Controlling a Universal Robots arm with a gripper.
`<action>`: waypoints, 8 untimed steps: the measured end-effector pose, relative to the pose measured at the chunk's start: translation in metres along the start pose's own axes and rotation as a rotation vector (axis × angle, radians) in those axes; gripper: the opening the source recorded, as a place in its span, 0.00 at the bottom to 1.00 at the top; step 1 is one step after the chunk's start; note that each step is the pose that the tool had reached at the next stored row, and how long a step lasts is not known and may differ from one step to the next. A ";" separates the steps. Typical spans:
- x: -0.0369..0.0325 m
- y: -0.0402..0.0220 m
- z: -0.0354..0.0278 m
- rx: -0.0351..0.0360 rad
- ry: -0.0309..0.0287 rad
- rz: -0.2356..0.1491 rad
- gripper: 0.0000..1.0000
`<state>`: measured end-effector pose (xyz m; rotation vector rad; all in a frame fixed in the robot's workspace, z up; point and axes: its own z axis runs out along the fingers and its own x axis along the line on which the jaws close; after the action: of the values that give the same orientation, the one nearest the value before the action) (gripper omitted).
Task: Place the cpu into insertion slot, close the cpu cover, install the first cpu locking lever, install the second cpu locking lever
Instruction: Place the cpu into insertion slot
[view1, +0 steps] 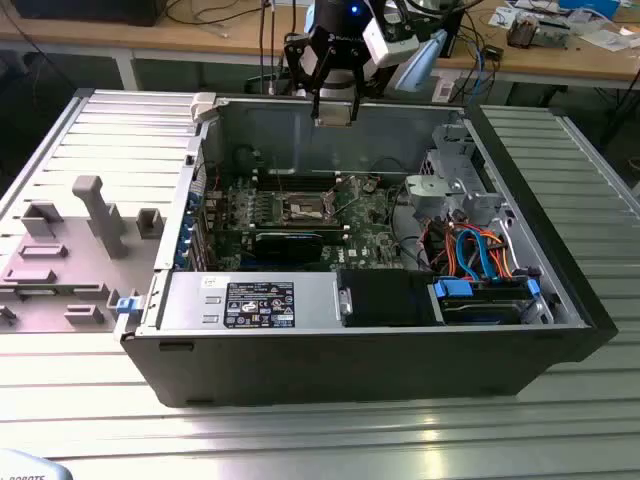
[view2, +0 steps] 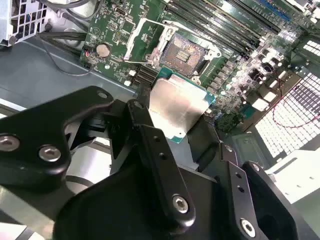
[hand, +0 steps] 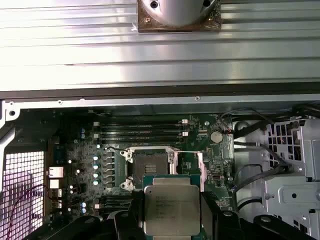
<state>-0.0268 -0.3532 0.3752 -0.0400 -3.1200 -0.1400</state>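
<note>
**Chip in the claw, socket bare**

The small, flat, square cpu with its silver-grey metal top (view2: 177, 107) is clamped by its edges in the black gripper (view2: 175, 117). It hangs well apart from the square, silver-rimmed insertion slot (view2: 184, 52) on the green circuit board (view2: 112, 30). By my judgement the pick-up is finished. The thin silver cpu cover (view2: 134, 40) stands swung up, and placing, closing and both latchings remain. The exterior view shows the chip's height above the dark open computer case (view1: 350, 360). Both wrist views show the socket's empty dark centre.

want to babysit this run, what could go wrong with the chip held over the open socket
1. The gripper holds the cpu only by its edges, well above the green board; a slip could drop it onto components.
2. The insertion slot lies open with its centre exposed; a tilted or offset landing could damage it.
</note>
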 end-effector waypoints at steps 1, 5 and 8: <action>0.0000 0.0000 0.0000 0.0000 0.0000 0.000 0.54; 0.0000 0.0000 0.0000 -0.0001 0.0000 0.001 0.54; 0.0000 0.0000 0.0000 -0.0001 -0.0002 0.003 0.54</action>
<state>-0.0268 -0.3532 0.3752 -0.0445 -3.1201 -0.1401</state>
